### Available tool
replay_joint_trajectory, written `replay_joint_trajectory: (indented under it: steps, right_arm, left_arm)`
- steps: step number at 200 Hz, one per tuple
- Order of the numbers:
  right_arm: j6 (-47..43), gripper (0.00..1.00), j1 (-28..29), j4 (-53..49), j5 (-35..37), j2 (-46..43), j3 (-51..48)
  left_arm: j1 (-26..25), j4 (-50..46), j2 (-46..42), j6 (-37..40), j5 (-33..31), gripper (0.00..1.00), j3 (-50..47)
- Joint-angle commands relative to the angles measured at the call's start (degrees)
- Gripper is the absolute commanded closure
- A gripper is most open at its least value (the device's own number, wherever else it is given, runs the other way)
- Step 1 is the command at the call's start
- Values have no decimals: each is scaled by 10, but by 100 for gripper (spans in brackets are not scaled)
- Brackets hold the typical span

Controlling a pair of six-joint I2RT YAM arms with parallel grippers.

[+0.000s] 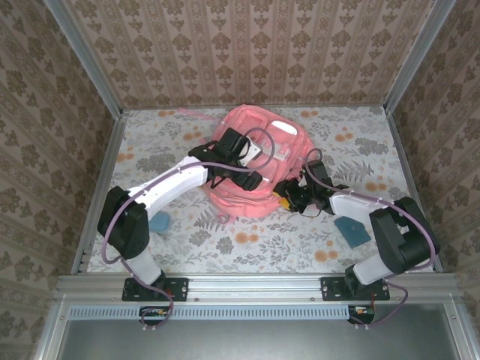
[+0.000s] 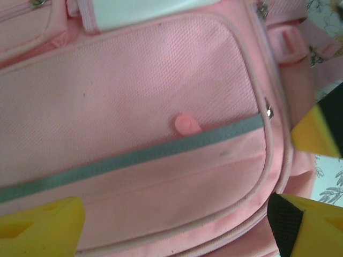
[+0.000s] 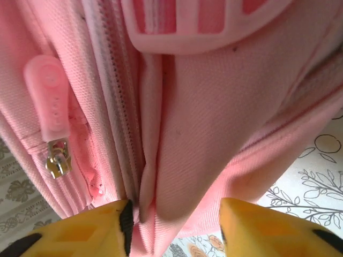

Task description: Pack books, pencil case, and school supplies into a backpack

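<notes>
Backpack (image 1: pixel 255 124) mid-table, right tool (image 3: pixel 174 225) closing on its side, left tool (image 2: pixel 174 227) spread above

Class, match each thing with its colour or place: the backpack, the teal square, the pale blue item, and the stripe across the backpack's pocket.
Things:
1. backpack
2. teal square
3. pale blue item
4. pocket stripe

Colour or place:
A. grey
B. lying next to the left arm
C. pink, between the two arms
D. lying next to the right arm

Pairs: 1-C, 2-D, 3-B, 4-A
</notes>
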Motion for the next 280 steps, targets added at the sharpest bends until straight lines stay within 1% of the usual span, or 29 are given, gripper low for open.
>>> replay_joint_trajectory:
  steps: [1, 11, 24, 38, 51, 70, 86, 97, 118, 139, 148, 157, 197, 238, 265, 280]
  right_arm:
    - [-1, 64, 3, 22, -18, 15, 8]
    - [-21, 70, 3, -5, -8, 15, 13]
    - [-53, 74, 0, -44, 13, 14, 21]
    - [-91, 75, -6, -98, 48, 10, 32]
    - [-116, 75, -16, -128, 75, 8, 37]
    - [-138, 75, -25, -135, 68, 10, 44]
    - [-153, 72, -27, -142, 56, 7, 57]
    - [-162, 69, -29, -144, 49, -2, 62]
    - [-173, 55, -32, -147, 46, -33, 62]
    - [-180, 40, -47, -171, 62, -66, 62]
    - [-182, 36, -56, -183, 71, -70, 60]
    - [-184, 34, -68, -195, 79, -96, 58]
    - [-198, 31, -115, -229, 94, -128, 57]
    - [-216, 30, -127, -248, 107, -124, 81]
    - [-241, 30, -126, -267, 126, -106, 106]
    - [-255, 30, -126, -278, 139, -98, 119]
  left_arm:
    - [3, 2, 14, 35, 23, 9, 20]
    - [3, 2, 15, 45, 29, 9, 20]
    - [2, 2, 16, 63, 34, 9, 20]
    - [-1, -2, 19, 90, 35, 9, 20]
    - [-6, -4, 27, 115, 27, 10, 22]
    - [-15, -1, 40, 152, 18, 12, 24]
    - [-24, 9, 51, 188, 18, 16, 22]
    - [-32, 22, 55, 211, 18, 17, 17]
    - [-42, 48, 65, 232, 9, 17, 12]
    - [-46, 58, 85, 245, -13, 19, 17]
    - [-48, 63, 92, 252, -24, 20, 17]
    - [-50, 65, 98, 257, -32, 20, 18]
    - [-59, 72, 117, 282, -61, 20, 18]
    - [-64, 65, 130, 312, -83, 20, 24]
    - [-65, 67, 127, 321, -87, 23, 24]
    - [-65, 70, 122, 327, -90, 28, 24]
